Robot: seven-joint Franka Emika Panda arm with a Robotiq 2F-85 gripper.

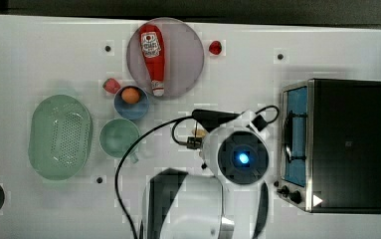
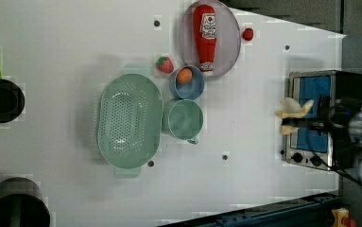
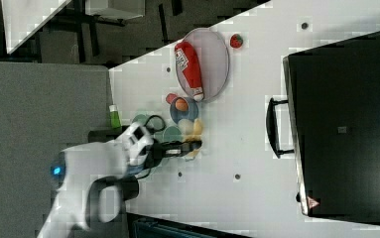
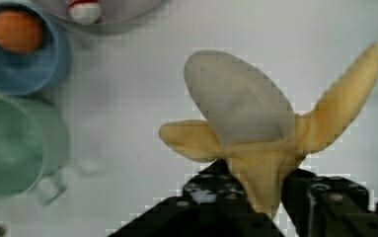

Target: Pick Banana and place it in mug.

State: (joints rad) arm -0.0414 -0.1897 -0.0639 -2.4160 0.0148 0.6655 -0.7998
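Pick is done, place is not. Your gripper point(image 4: 255, 197) is clamped on the lower end of the banana point(image 4: 255, 128), a half-peeled one with yellow peel flaps spread to either side and the pale flesh between them. The side views show it lifted clear of the table point(image 1: 39, 55).

In the left view the banana point(image 2: 292, 113) hangs in front of the toaster oven point(image 2: 320, 118), well apart from the mug point(image 2: 184, 119), which sits to the left view's left. The mug is empty; its handle points toward the left view's bottom.

What I judge is left for you: carry the banana across to the mug, lower it over the ring, let go.

Count, top view:
- banana: one
- mug point(image 1: 120, 138): one
- blue bowl point(image 1: 131, 102): one, holding one orange ball point(image 1: 131, 95)
- green colander point(image 1: 60, 137): one
- grey plate point(image 1: 185, 55): one, with one ketchup bottle point(image 1: 153, 57) on it
- small red pieces on the table: two
- toaster oven: one
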